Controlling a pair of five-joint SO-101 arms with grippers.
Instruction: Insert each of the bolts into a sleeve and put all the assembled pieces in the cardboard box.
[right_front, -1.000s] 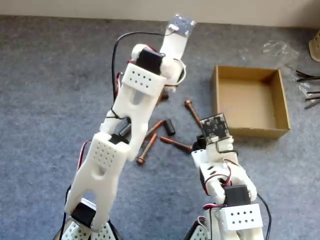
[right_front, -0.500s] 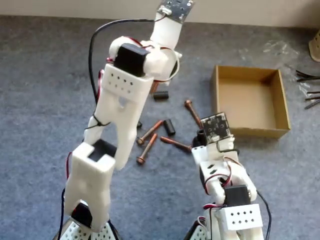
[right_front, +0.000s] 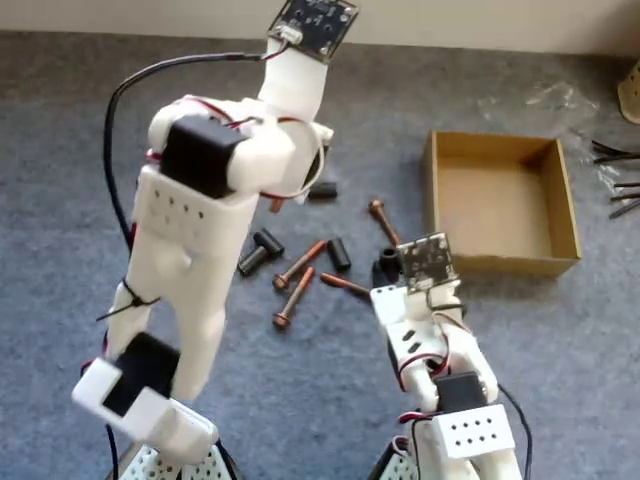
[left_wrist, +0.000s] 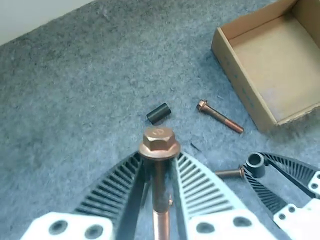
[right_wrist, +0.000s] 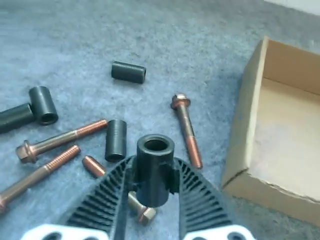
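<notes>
The left gripper (left_wrist: 159, 159) is pinching a copper-coloured hex-head bolt (left_wrist: 159, 143) by its shank. The head pokes out past the fingertips and the whole thing is held up off the grey carpet (left_wrist: 75, 100).

The right gripper (right_wrist: 154, 164) is clamped on a short black cylindrical sleeve (right_wrist: 154, 175) with the open end facing its wrist camera (you can look right down the bore). From the high view that gripper (right_front: 388, 268) sits low over the carpet, just beside the near left corner of the open brown cardboard box (right_front: 500, 264). The left wrist view catches the held sleeve (left_wrist: 255, 161) too, off to the side of the held bolt and apart from it.

The rest of the parts are scattered on the carpet to the left of the box. There are four loose bolts, one of them (right_wrist: 186, 127) lying alone closest to the box wall (right_wrist: 245, 130), and another (right_wrist: 142, 212) partly tucked under the right gripper. There are four loose sleeves as well. One (right_wrist: 128, 72) lies on its side farthest out, one (right_wrist: 116, 140) is just beside the held sleeve, and two more (right_wrist: 43, 104) are touching each other at the edge of the pile.
</notes>
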